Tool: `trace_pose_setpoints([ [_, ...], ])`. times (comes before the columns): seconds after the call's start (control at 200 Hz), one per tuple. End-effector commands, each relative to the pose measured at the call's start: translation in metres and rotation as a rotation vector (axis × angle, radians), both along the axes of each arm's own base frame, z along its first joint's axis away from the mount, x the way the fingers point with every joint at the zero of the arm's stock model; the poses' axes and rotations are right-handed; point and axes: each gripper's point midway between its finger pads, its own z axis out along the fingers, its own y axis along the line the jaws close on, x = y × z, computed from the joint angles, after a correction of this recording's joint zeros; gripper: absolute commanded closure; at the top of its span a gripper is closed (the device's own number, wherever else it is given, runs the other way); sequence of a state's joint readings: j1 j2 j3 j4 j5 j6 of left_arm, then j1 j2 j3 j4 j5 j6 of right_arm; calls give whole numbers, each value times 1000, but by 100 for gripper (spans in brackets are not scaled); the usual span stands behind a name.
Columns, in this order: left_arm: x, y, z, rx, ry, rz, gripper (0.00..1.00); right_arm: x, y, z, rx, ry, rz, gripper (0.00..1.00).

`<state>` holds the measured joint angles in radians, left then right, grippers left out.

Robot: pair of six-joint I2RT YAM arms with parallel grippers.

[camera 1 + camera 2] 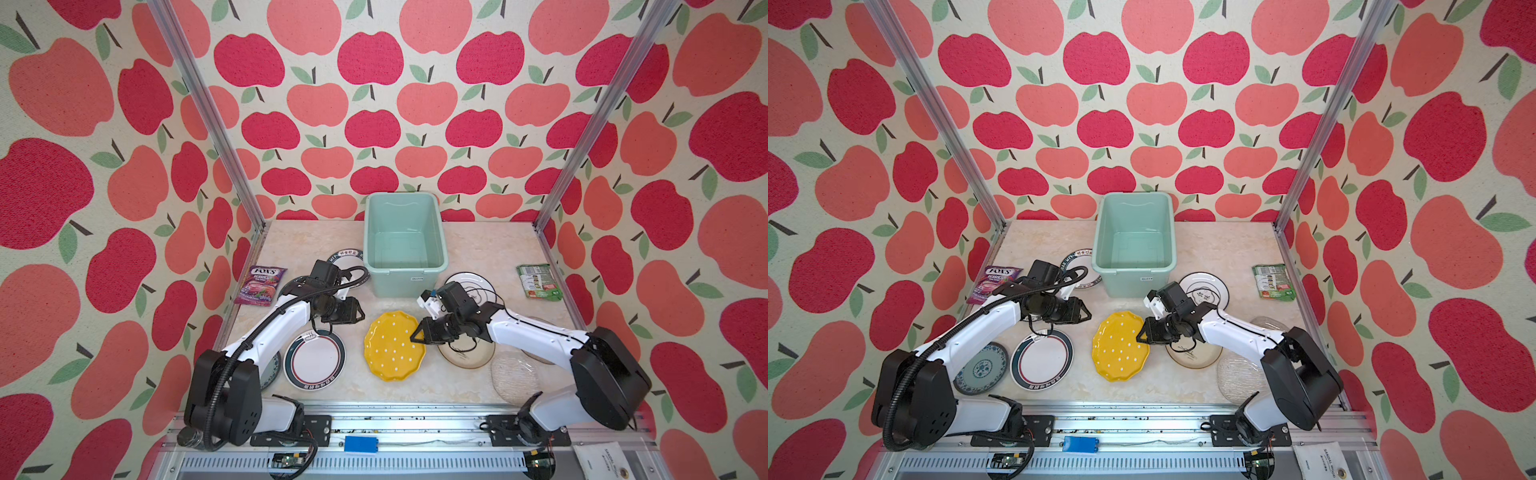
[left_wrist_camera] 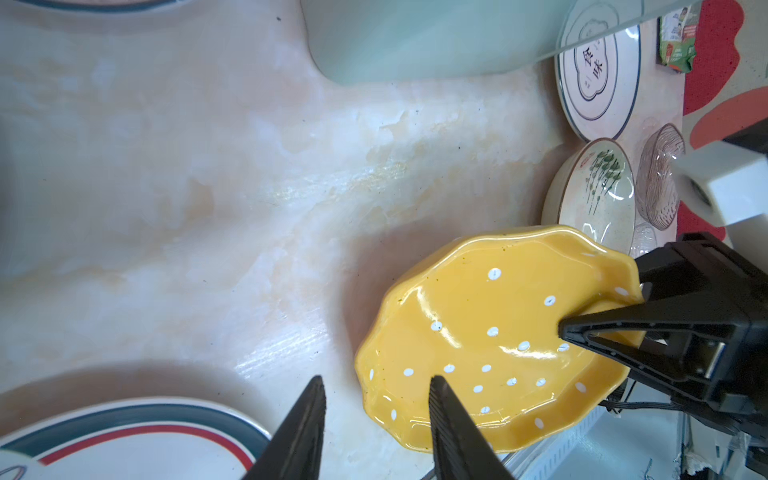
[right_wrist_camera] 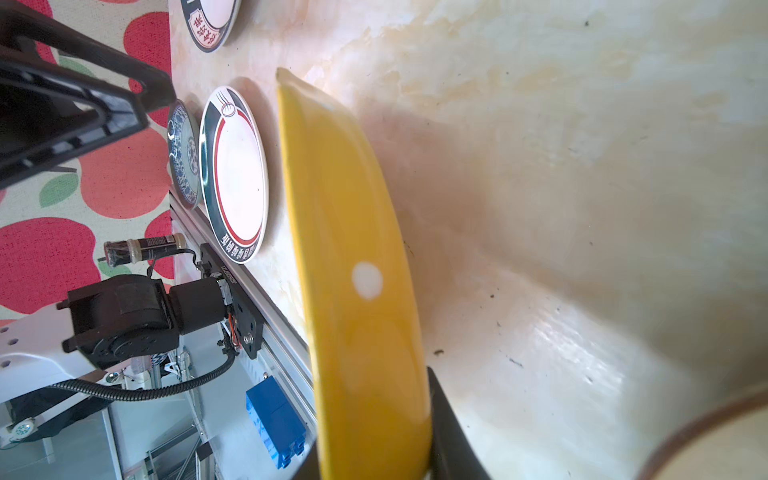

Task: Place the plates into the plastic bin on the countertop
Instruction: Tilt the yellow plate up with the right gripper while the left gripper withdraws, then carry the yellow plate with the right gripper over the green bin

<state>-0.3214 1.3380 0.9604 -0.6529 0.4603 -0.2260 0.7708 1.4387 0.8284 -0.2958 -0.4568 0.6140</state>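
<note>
Right gripper jaws pinch rim of tilted yellow plate; left gripper jaws spread, empty, just beside it

Bright, soft shadows — glare on countertop, foreground blurred.

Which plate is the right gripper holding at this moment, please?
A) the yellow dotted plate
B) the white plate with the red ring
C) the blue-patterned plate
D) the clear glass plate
A: the right gripper is closed on the rim of the yellow dotted plate, as both wrist views show.
</note>
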Motion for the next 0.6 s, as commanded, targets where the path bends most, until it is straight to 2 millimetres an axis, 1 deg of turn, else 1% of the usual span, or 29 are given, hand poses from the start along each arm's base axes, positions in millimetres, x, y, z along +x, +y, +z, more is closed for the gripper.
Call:
trace_pose_setpoints([
  [0.0, 16, 9, 39, 34, -136, 62, 54, 10, 4, 57, 90, -137, 44, 100],
  [0.08, 27, 13, 64, 36, -232, 86, 54, 6, -1, 69, 86, -157, 57, 100],
  [0.205, 48, 14, 103, 26, -378, 100, 53, 0, -8, 95, 92, -194, 70, 100],
  [0.38, 80, 12, 154, 21, -585, 96, 52, -5, -20, 141, 107, -291, 85, 100],
  [0.495, 103, 16, 181, 21, -680, 116, 49, -6, -21, 168, 129, -321, 87, 100],
  [0.595, 123, 23, 197, 30, -739, 152, 49, 2, -23, 193, 146, -365, 62, 100],
])
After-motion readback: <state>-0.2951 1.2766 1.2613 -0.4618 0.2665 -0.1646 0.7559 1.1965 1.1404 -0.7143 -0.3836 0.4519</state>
